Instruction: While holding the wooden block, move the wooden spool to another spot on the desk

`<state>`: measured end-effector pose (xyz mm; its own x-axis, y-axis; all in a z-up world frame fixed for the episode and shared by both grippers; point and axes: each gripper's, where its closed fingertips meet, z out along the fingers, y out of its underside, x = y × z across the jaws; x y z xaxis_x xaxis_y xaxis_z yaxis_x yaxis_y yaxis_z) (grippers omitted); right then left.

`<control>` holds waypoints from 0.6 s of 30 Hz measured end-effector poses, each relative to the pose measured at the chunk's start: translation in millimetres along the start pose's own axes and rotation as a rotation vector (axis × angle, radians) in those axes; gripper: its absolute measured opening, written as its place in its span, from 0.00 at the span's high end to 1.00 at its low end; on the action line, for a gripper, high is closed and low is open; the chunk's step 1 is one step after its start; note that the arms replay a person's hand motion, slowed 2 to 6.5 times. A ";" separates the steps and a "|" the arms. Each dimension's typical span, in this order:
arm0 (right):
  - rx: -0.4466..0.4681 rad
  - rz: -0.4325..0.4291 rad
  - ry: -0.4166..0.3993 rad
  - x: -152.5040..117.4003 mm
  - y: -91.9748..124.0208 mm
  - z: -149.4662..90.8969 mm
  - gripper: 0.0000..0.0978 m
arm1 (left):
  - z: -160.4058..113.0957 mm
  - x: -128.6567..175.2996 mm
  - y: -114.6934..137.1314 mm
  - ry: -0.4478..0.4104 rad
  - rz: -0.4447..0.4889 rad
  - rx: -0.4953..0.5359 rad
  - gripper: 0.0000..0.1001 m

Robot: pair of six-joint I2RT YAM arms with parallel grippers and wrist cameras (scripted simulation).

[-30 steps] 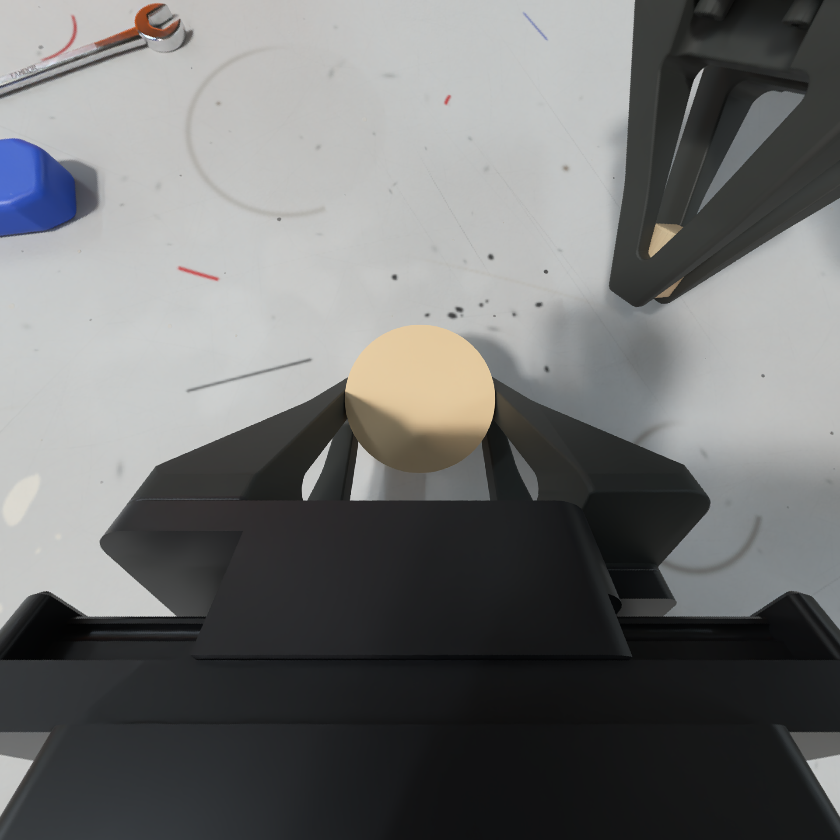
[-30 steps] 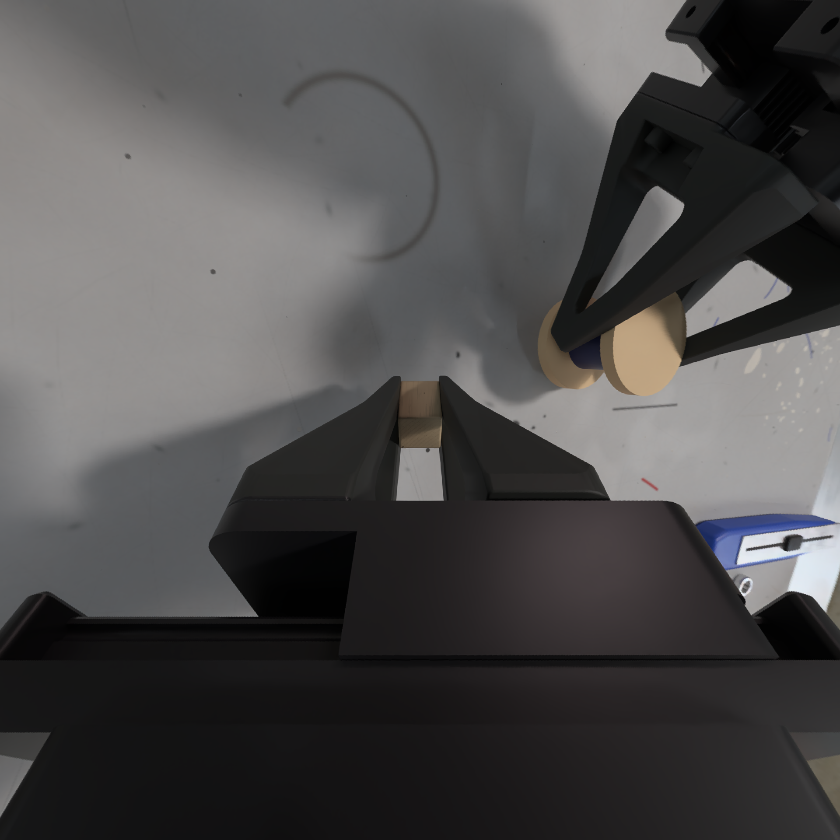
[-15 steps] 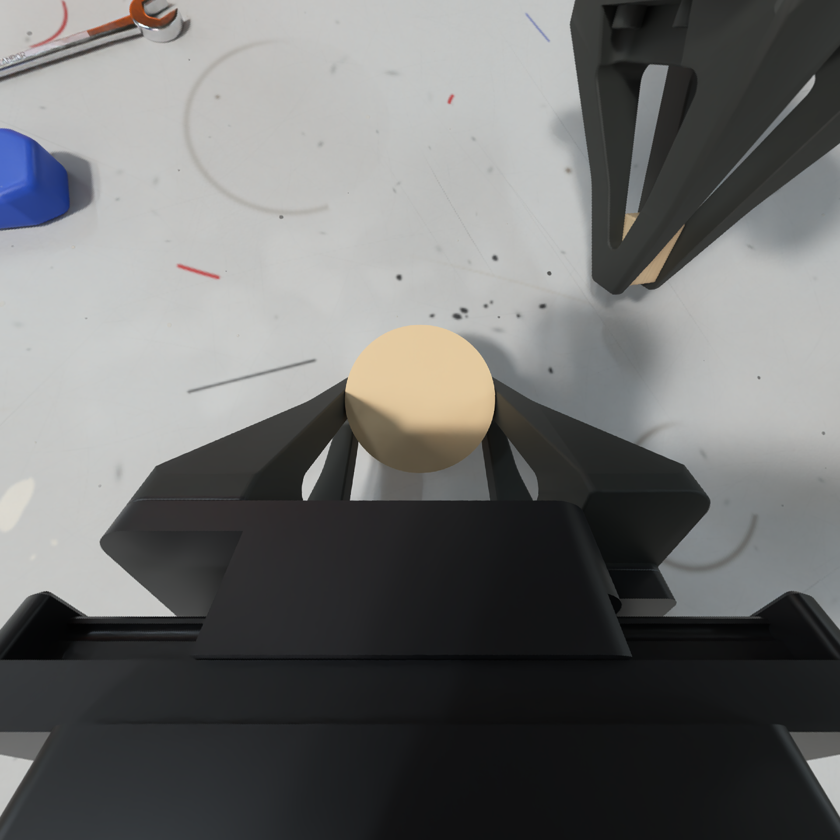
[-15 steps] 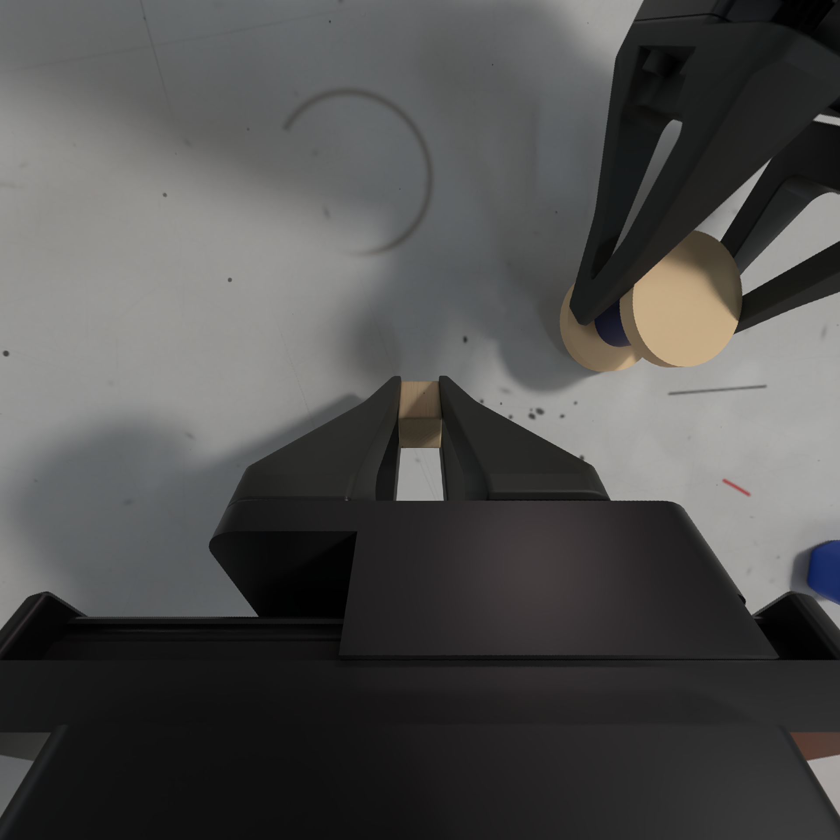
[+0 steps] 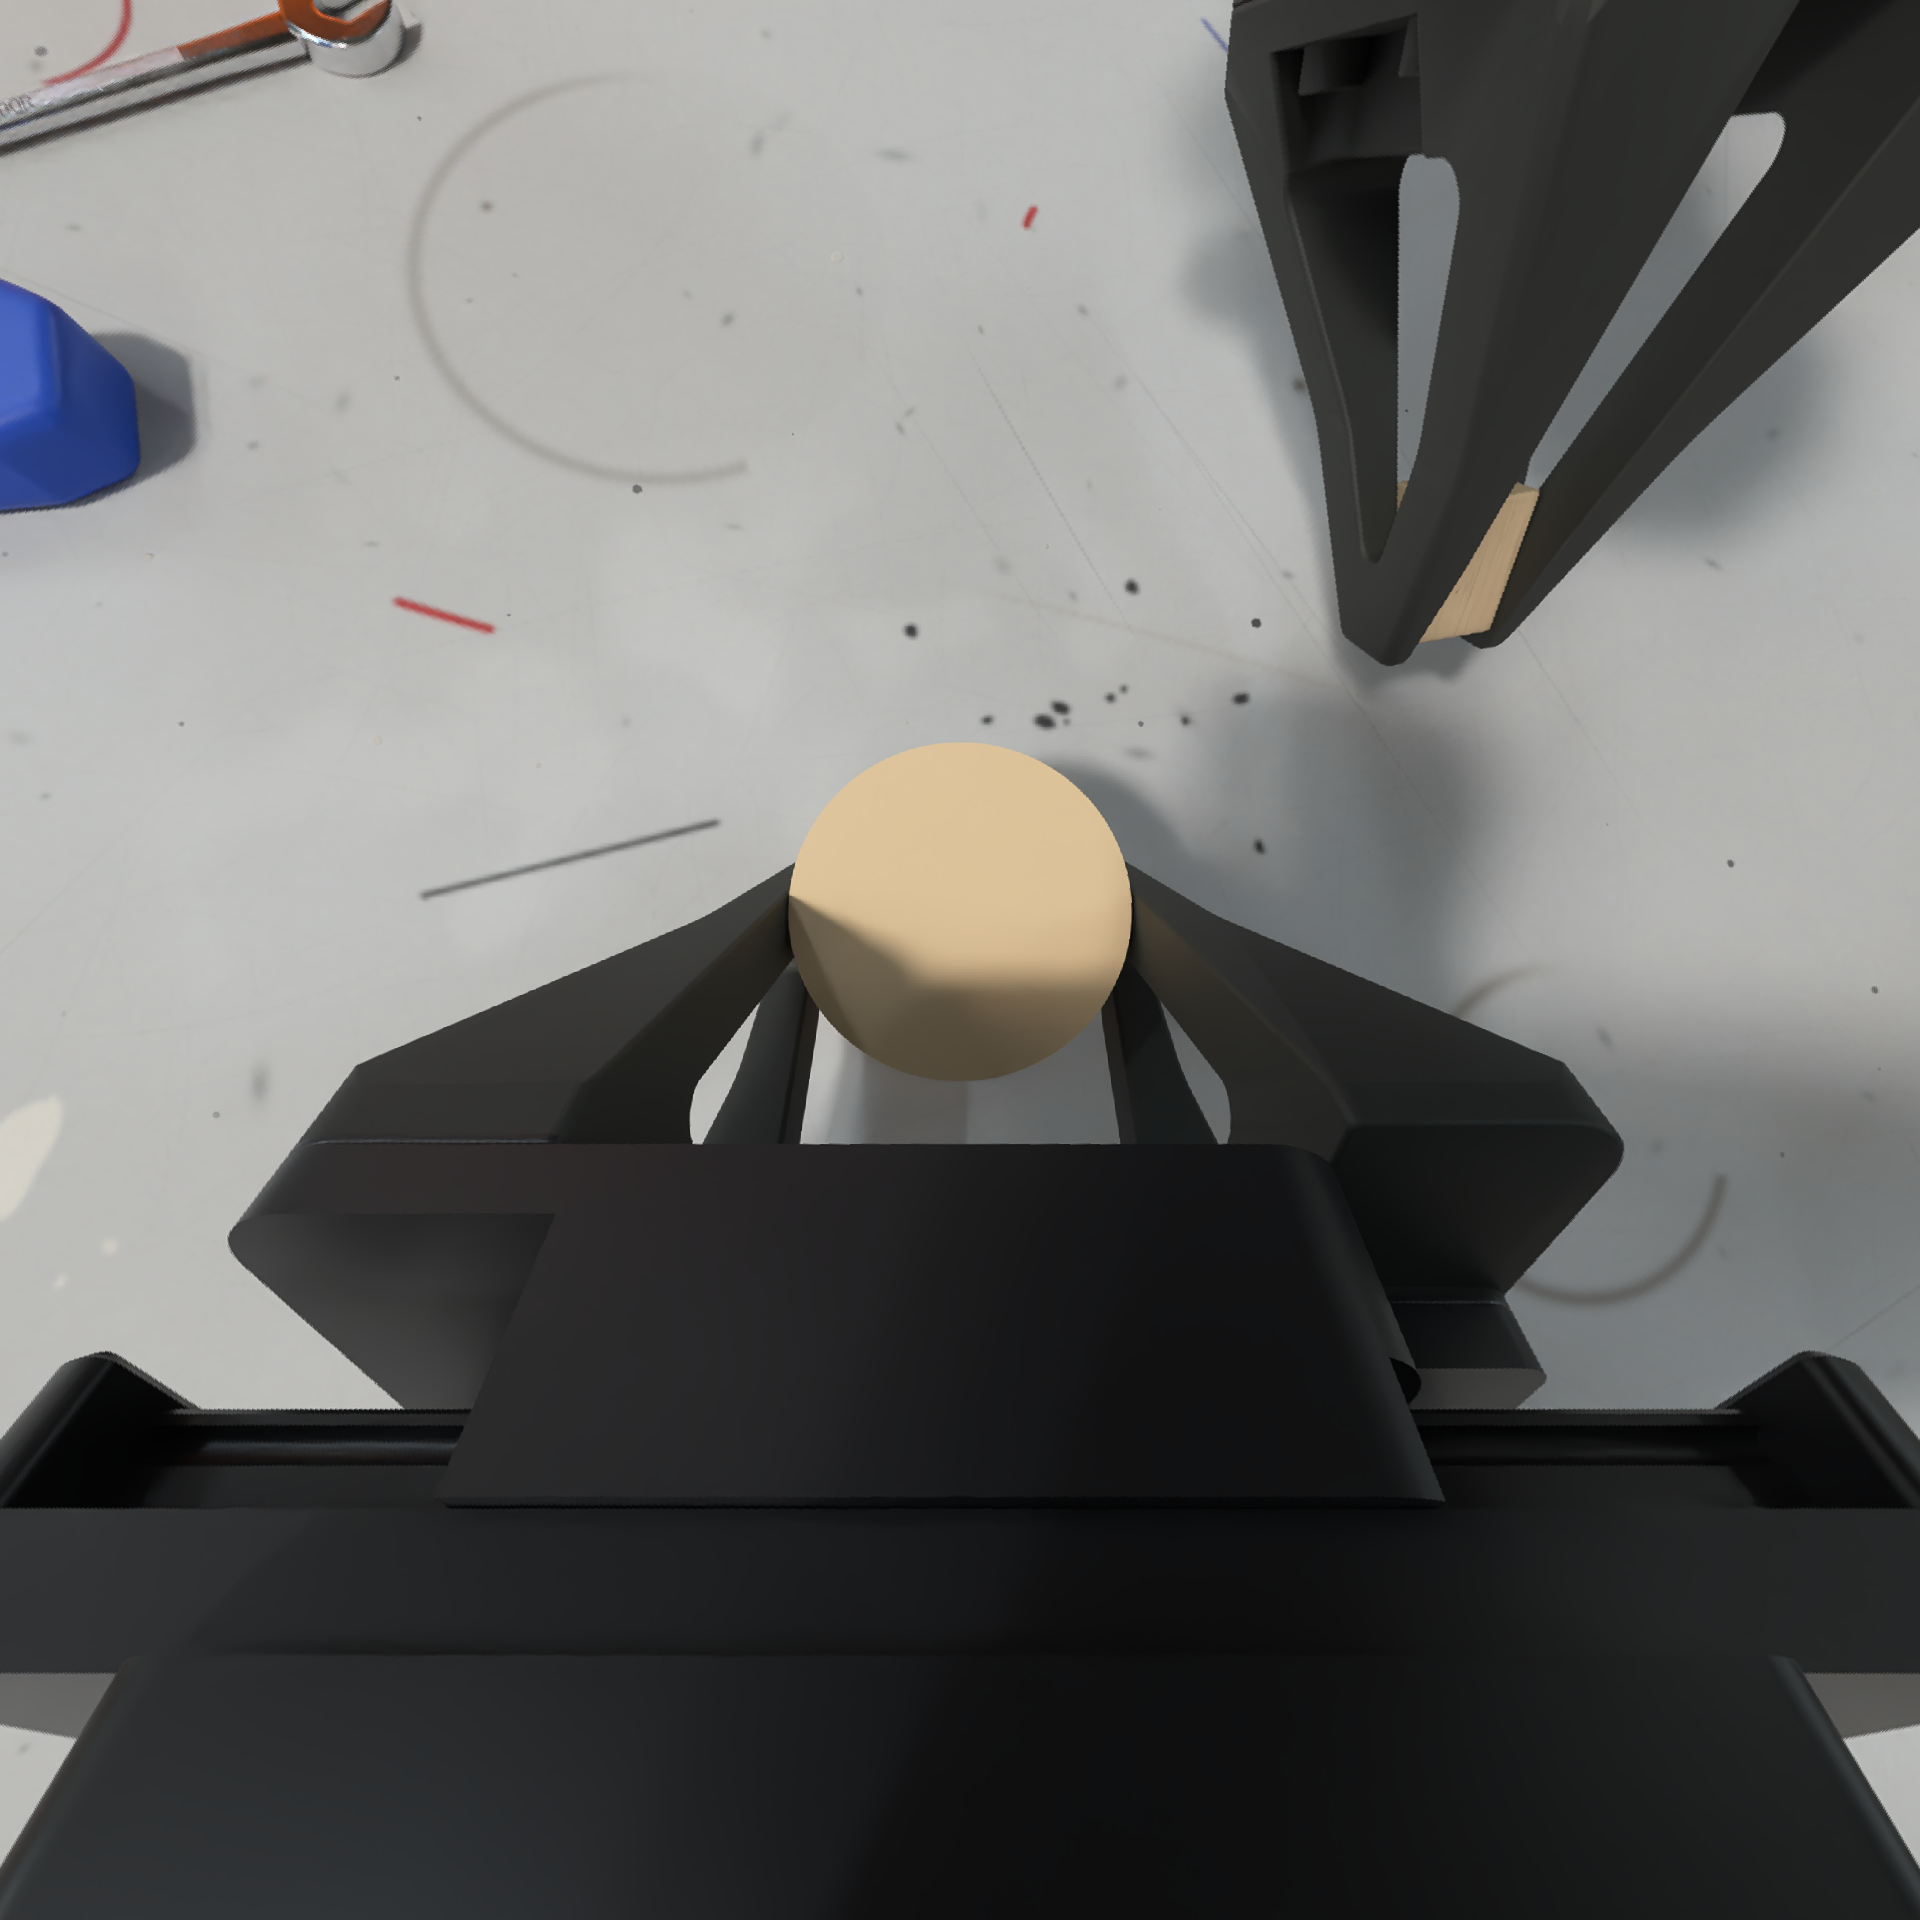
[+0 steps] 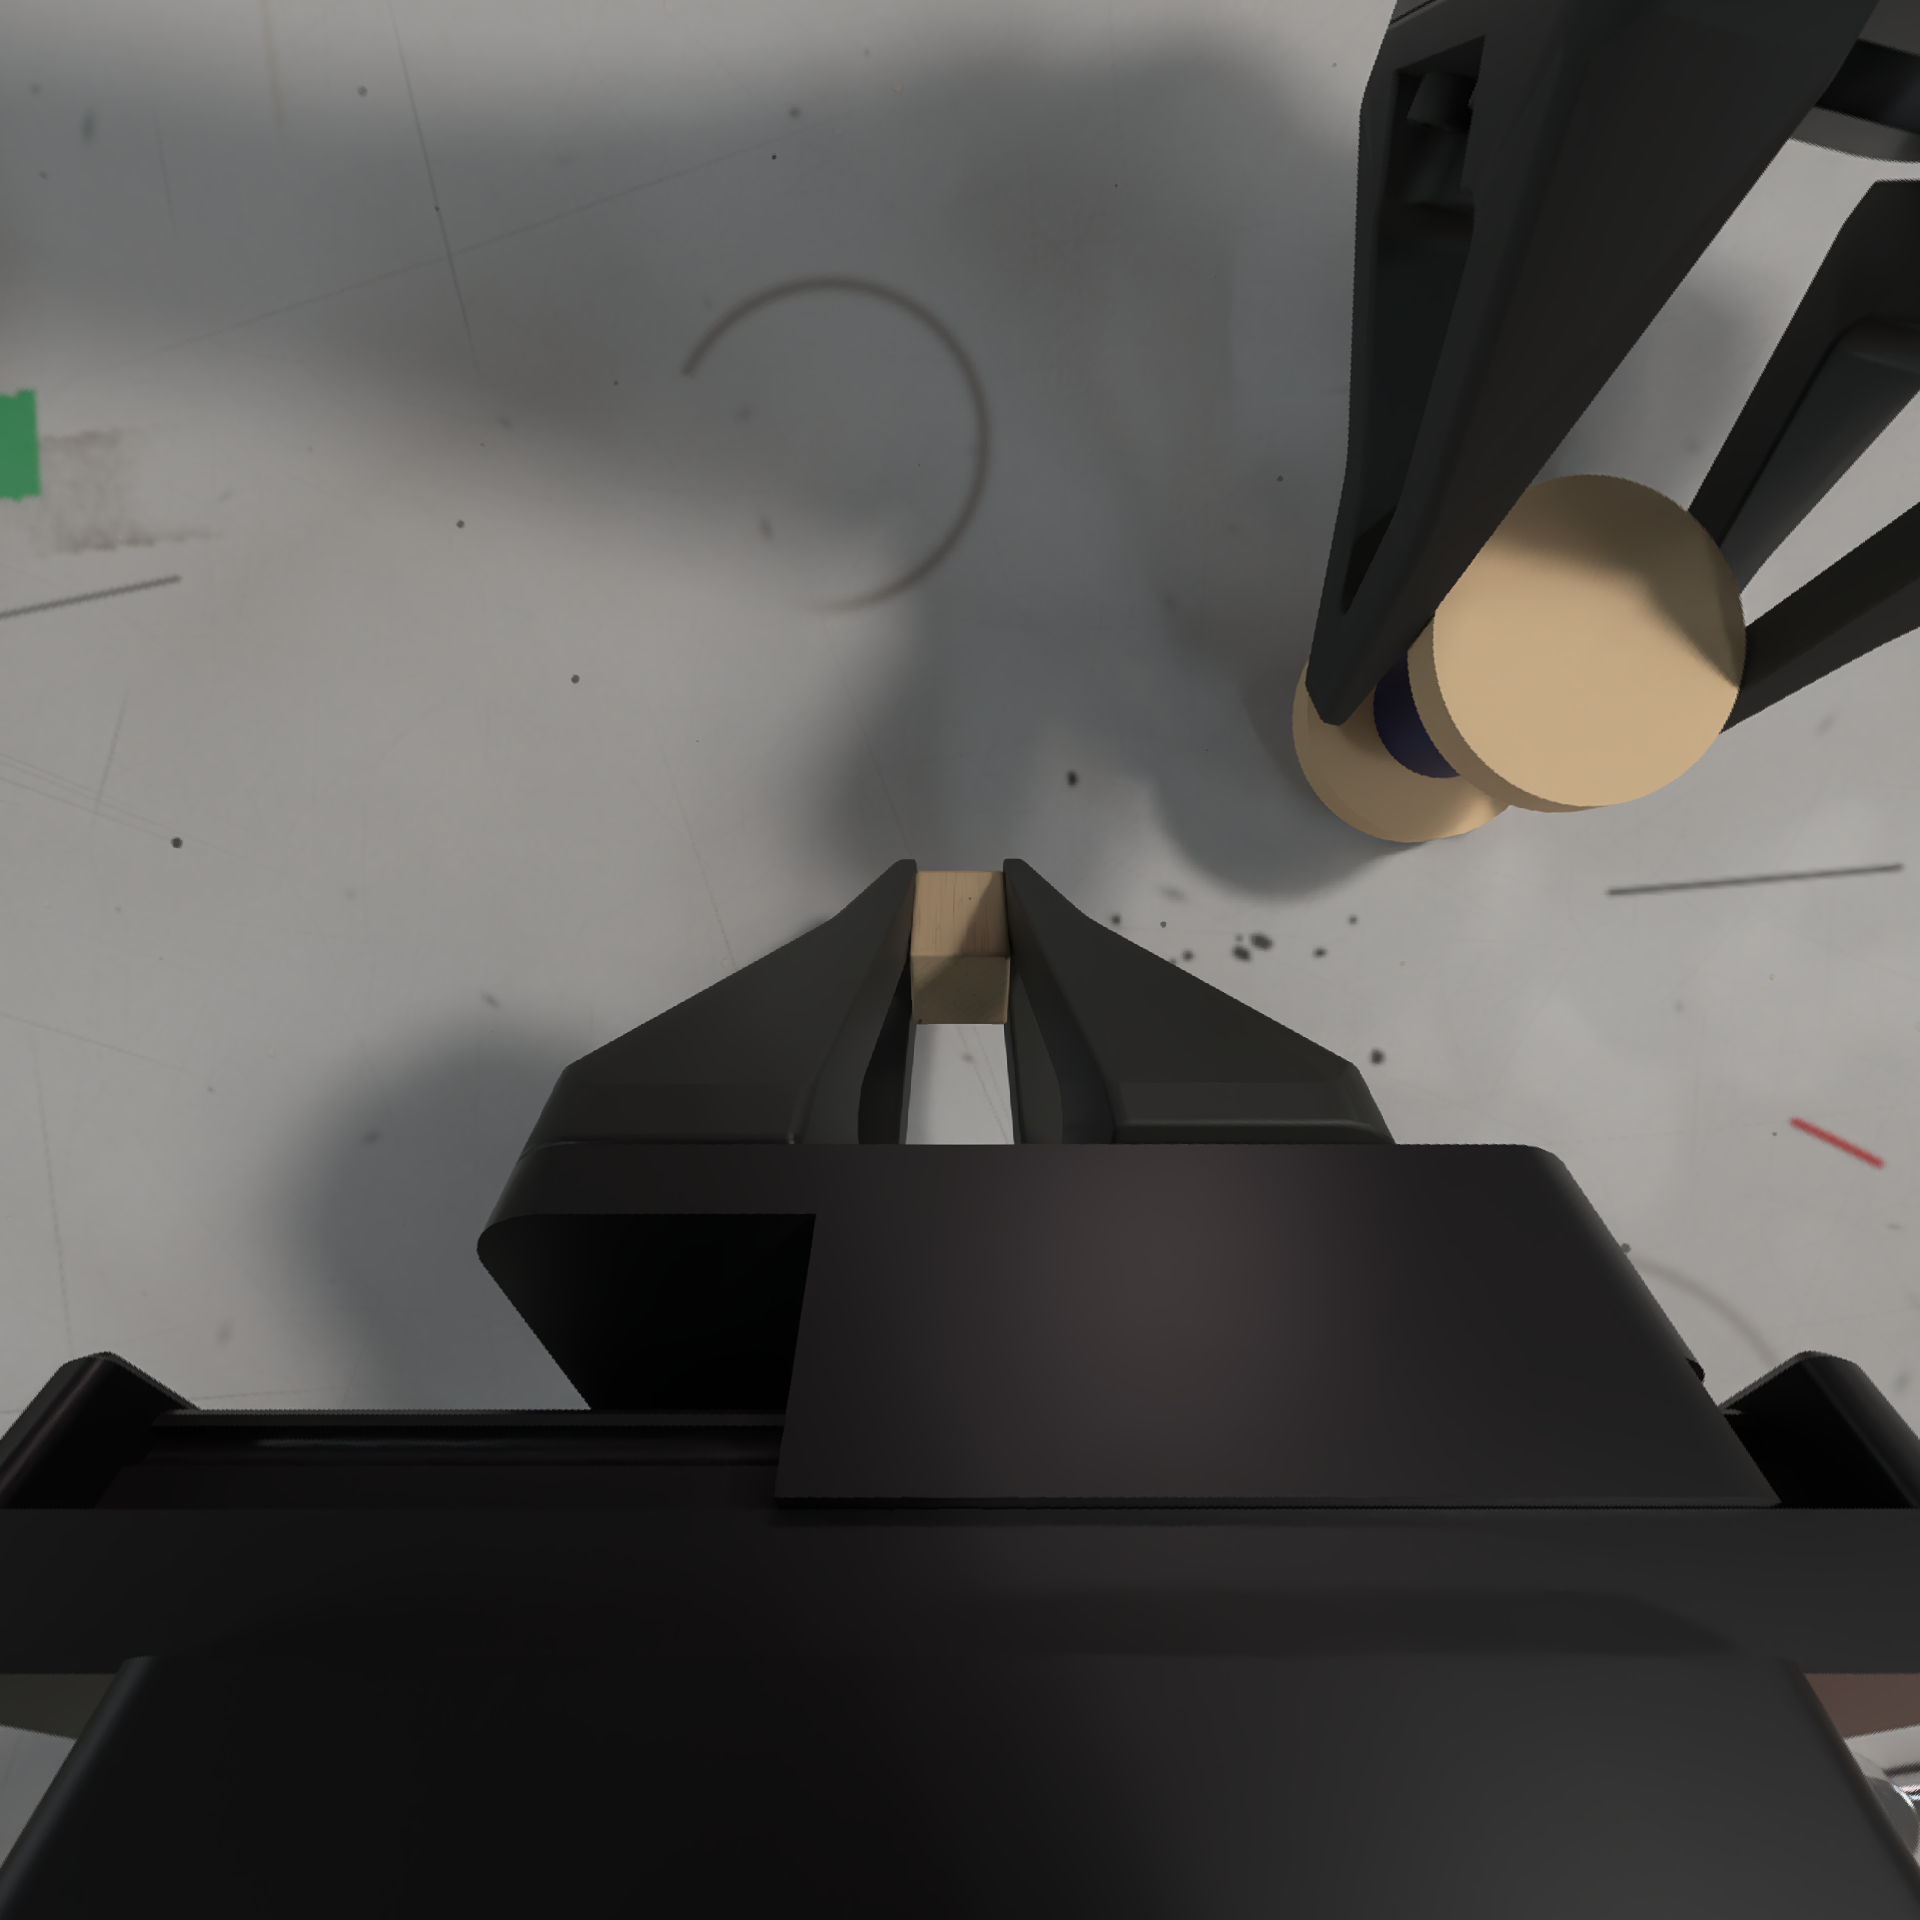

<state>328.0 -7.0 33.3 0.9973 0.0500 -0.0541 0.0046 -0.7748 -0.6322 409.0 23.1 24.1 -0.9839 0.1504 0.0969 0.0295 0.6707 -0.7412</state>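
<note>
Over the scuffed grey desk [image 5: 727,675], both arms point steeply down: left fingers [image 5: 960,914] clamp the spool [image 5: 960,894] (upright, by its waist), right fingers [image 6: 958,914] pinch the block [image 6: 958,951] nearby.

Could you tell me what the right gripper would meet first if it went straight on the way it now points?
Most likely the bare desk. The right gripper, shut on the wooden block, points down at it, so the block would touch first. The wooden spool sits off to one side.
</note>
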 end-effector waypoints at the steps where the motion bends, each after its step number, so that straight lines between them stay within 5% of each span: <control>1: 0.004 0.007 -0.007 -0.3 -0.2 -0.4 0.86 | 0.0 0.0 0.0 0.001 -0.001 0.000 0.56; 18: -0.003 0.057 -0.045 -0.8 0.6 -2.7 0.86 | 0.9 0.9 -0.2 0.008 0.004 -0.002 0.56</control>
<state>327.4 -9.2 35.0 0.9916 0.0341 -0.1245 -0.0517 -0.7788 -0.6252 407.9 22.5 23.7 -0.9824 0.1583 0.0992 0.0334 0.6714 -0.7403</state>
